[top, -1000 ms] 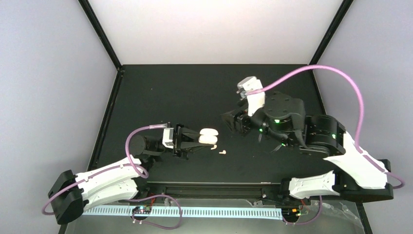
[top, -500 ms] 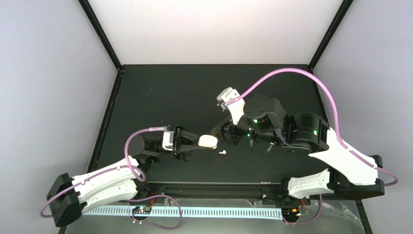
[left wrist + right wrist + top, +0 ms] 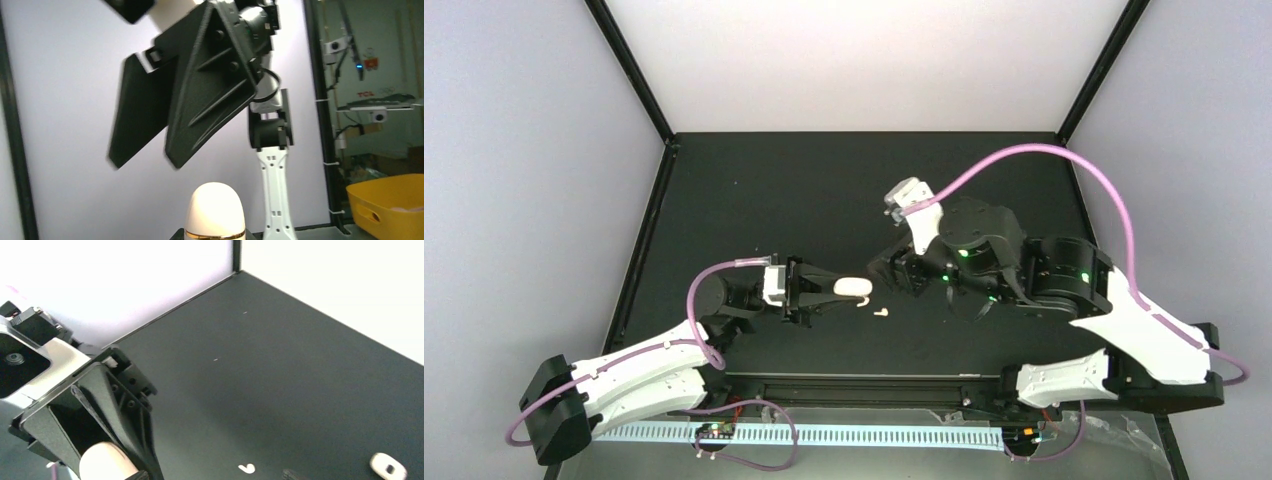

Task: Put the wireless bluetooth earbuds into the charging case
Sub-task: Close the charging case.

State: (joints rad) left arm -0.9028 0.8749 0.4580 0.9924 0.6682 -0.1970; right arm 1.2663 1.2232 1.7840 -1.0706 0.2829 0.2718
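Left gripper (image 3: 848, 288) clenched on cream charging case (image 3: 856, 286), held low over black table (image 3: 764, 190), near centre. Right gripper (image 3: 890, 270) just right of case, jaws parted, nothing between them. One earbud (image 3: 881, 312) loose on table, near-right of case. Second earbud (image 3: 863, 301) just beside case's near edge. Neither earbud in case

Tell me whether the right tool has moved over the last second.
Yes. The right tool has come nearer the arm bases and slightly left, while the loose earbud stayed put.
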